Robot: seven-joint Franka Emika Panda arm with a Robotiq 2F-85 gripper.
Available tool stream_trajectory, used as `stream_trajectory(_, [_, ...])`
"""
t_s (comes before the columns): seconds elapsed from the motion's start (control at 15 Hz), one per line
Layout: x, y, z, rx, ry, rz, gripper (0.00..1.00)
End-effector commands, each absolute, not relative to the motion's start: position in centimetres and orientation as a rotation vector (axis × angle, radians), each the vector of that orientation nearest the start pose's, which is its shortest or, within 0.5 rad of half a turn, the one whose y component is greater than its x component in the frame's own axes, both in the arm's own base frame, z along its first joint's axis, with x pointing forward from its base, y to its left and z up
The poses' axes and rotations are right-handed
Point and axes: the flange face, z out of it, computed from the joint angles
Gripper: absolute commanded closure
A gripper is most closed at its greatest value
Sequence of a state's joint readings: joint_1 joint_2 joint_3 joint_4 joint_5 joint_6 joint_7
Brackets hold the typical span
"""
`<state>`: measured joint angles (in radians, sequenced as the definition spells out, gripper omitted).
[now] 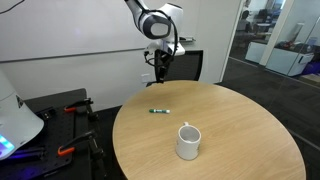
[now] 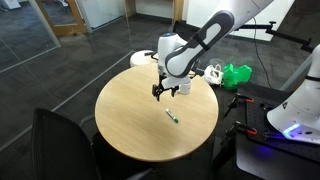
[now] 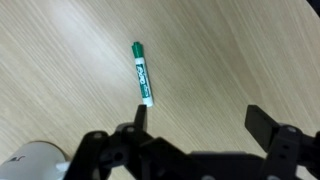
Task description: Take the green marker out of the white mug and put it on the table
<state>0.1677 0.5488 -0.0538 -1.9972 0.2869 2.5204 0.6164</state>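
The green marker [image 1: 159, 110] lies flat on the round tan table [image 1: 240, 120], apart from the white mug [image 1: 188, 142]. It also shows in an exterior view [image 2: 172, 117] and in the wrist view [image 3: 142, 73], with its whitish end towards my fingers. My gripper [image 3: 198, 115] is open and empty. It hangs above the table [image 2: 130, 115], a little beyond the marker, as both exterior views show [image 1: 160, 70] [image 2: 163, 92]. The mug stands upright across the table [image 2: 141, 59]. Its side shows at the bottom left of the wrist view [image 3: 30, 163].
A black chair [image 1: 185, 66] stands behind the table under the arm. The same chair [image 2: 60, 150] shows at the near side in the other exterior view. A green object [image 2: 237, 74] and a white robot base [image 2: 300, 105] lie beside the table. Glass walls enclose the room.
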Motion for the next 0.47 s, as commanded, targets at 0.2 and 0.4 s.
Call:
stream_trajectory(0.2, [60.1, 6.41, 17.29, -2.823, 1.087, 0.117, 0.0])
stream_trajectory(0.4, [60.16, 6.4, 17.13, -2.823, 1.087, 0.118, 0.0])
